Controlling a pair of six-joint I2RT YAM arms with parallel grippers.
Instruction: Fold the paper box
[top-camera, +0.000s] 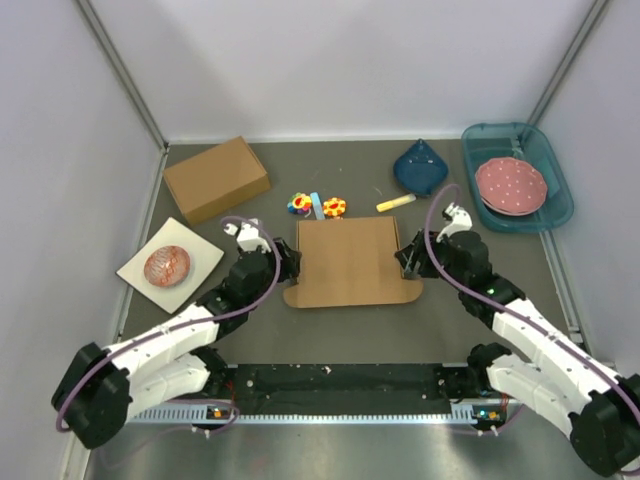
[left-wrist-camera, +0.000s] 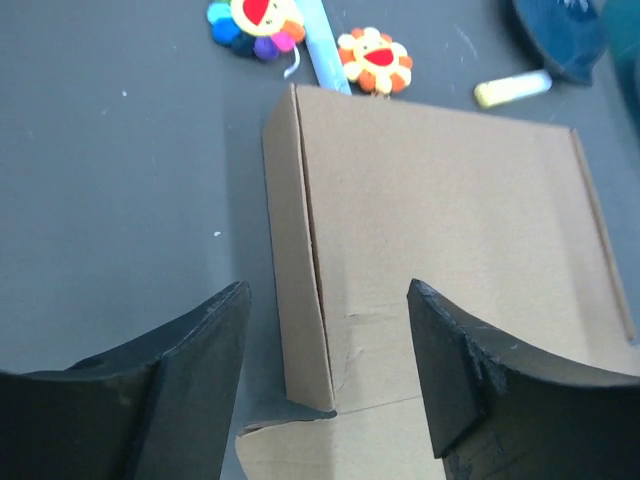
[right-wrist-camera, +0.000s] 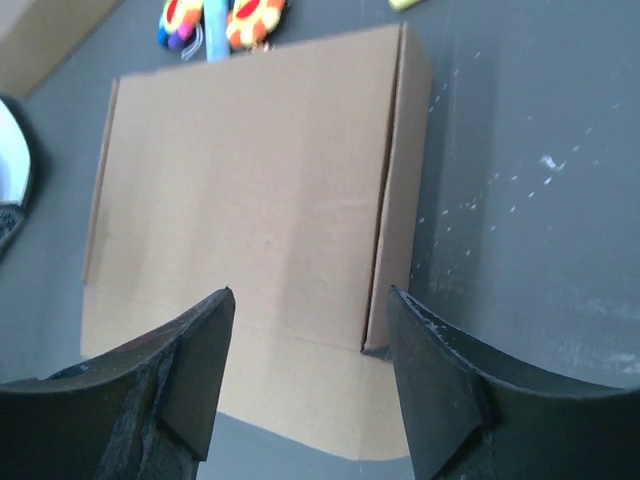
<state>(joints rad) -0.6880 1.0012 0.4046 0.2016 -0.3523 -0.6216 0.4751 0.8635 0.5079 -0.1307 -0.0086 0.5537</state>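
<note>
The paper box (top-camera: 350, 262) is a shallow brown cardboard mailer lying in the middle of the table, lid closed over it, with a rounded front flap (top-camera: 350, 296) lying flat toward the arms. My left gripper (top-camera: 288, 265) is open at the box's left side wall (left-wrist-camera: 295, 260), its fingers astride that wall's near corner. My right gripper (top-camera: 408, 258) is open at the box's right side wall (right-wrist-camera: 400, 190), its fingers astride the near right corner. Neither gripper holds anything. In the wrist views the box (left-wrist-camera: 450, 250) (right-wrist-camera: 240, 190) fills the middle.
A deeper ready-made brown cardboard box (top-camera: 216, 178) stands at the back left. A white square plate with a reddish object (top-camera: 168, 264) lies left. Colourful flower toys (top-camera: 318, 206), a yellow stick (top-camera: 394, 203), a dark blue item (top-camera: 421, 168) and a teal tray with a pink plate (top-camera: 515, 178) lie behind the box.
</note>
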